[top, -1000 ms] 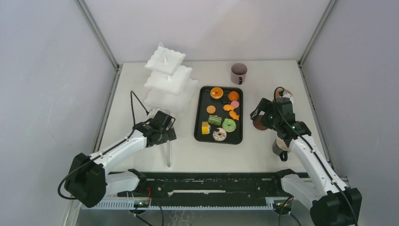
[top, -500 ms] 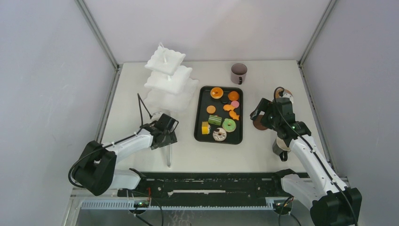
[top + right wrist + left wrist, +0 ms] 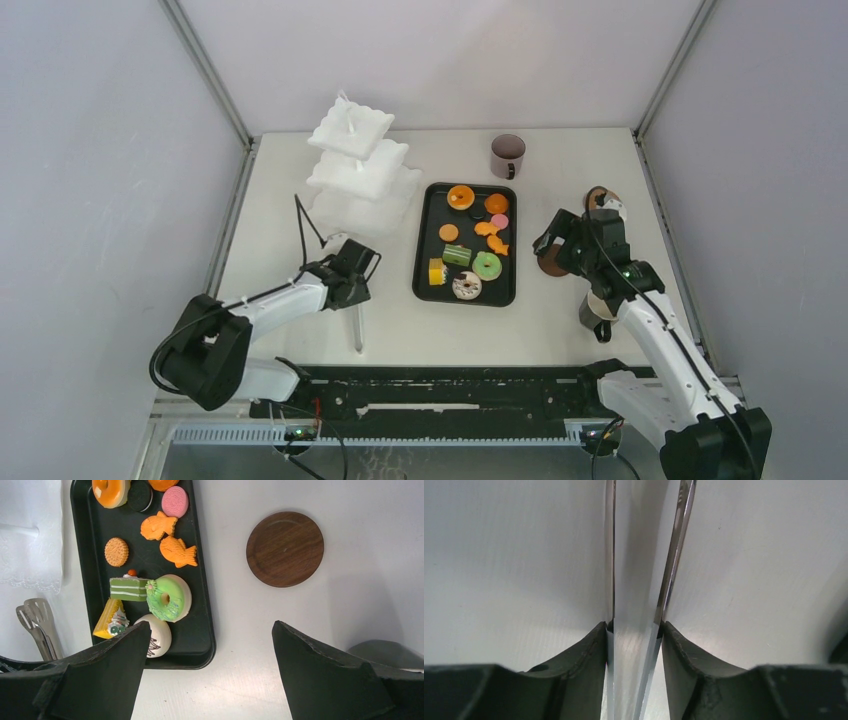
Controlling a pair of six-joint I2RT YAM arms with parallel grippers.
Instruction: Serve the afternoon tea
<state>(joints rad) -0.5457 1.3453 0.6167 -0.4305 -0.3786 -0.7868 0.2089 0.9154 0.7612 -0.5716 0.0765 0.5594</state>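
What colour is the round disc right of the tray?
The disc is dark brown with wood grain; the right wrist view shows it best.

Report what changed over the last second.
The left gripper closed onto the metal tongs lying on the table, while its arm lowered slightly. The open right gripper, the tray, the pastries and the mugs stayed put.

the tongs (image 3: 670,565) are polished metal, mirror-bright. the left end effector (image 3: 634,626) has fingers (image 3: 584,655) of dull black plastic, slightly grainy. the coaster (image 3: 285,549) is dark wood with a satin grain. the green doughnut (image 3: 177,597) looks like glossy plastic, the tray (image 3: 202,625) matt black, the tabletop (image 3: 230,510) smooth matt white.
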